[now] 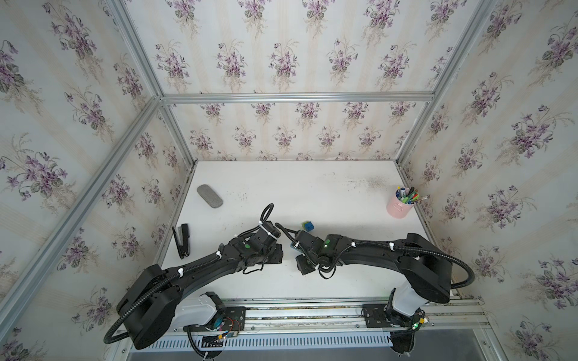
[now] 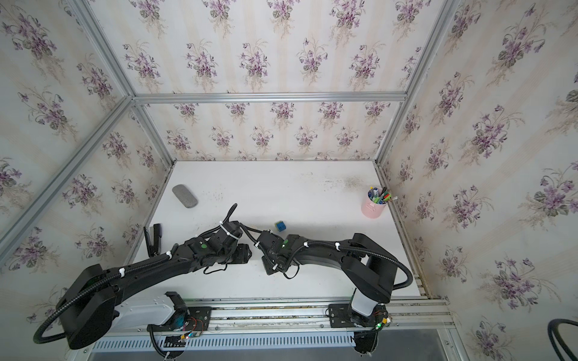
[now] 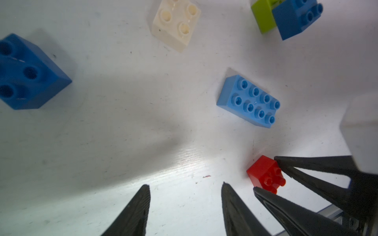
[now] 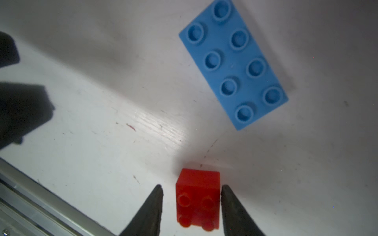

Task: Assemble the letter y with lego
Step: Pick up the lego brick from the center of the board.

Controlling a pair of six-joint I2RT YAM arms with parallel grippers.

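The red brick (image 4: 197, 196) lies on the white table between the fingers of my right gripper (image 4: 191, 186). One fingertip touches its side and the other stands a small gap off, so the gripper is open. The left gripper (image 3: 185, 185) is open over bare table beside it, holding nothing. The left wrist view takes in the red brick (image 3: 263, 175), the long light blue brick (image 3: 249, 101), a white brick (image 3: 176, 22), a lone dark blue brick (image 3: 26, 73), and a lime green brick (image 3: 261, 16) joined to another dark blue one (image 3: 296, 18). That joined pair (image 1: 309, 225) shows in both top views.
A grey oblong pad (image 1: 209, 196) lies at the back left and a black stapler (image 1: 181, 240) near the left wall. A pink cup of pens (image 1: 401, 204) stands at the right edge. An aluminium rail (image 1: 297, 309) runs along the front. Both arms meet mid-table.
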